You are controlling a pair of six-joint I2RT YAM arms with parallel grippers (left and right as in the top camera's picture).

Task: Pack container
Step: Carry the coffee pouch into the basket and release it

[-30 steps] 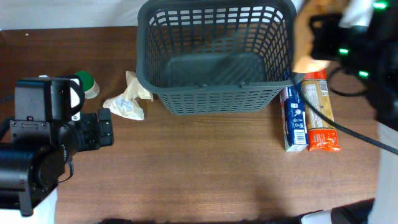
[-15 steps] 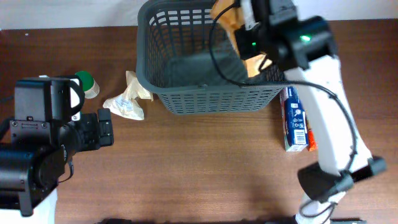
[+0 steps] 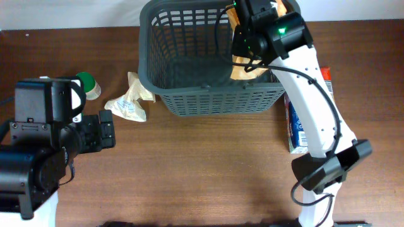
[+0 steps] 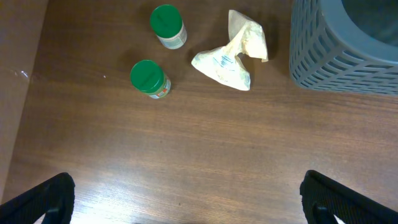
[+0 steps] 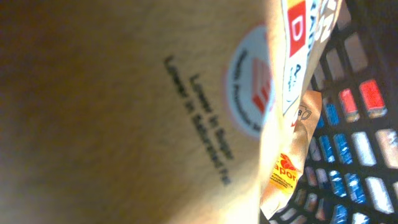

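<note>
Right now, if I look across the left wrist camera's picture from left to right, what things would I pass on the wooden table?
Small green-lidded jar nearer the camera → second small green-lidded jar farther back → crumpled cream plastic packet → large dark grey slotted plastic basket, cut off by the right edge.

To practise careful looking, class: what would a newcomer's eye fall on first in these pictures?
First the big dark grey container at the table's far side, with the white right arm reaching over its right rim. A tan printed packet is being lowered into it by that arm and fills the right wrist view. Next, on the table left of the container, come a crumpled pale bag and two green-lidded jars.
</note>
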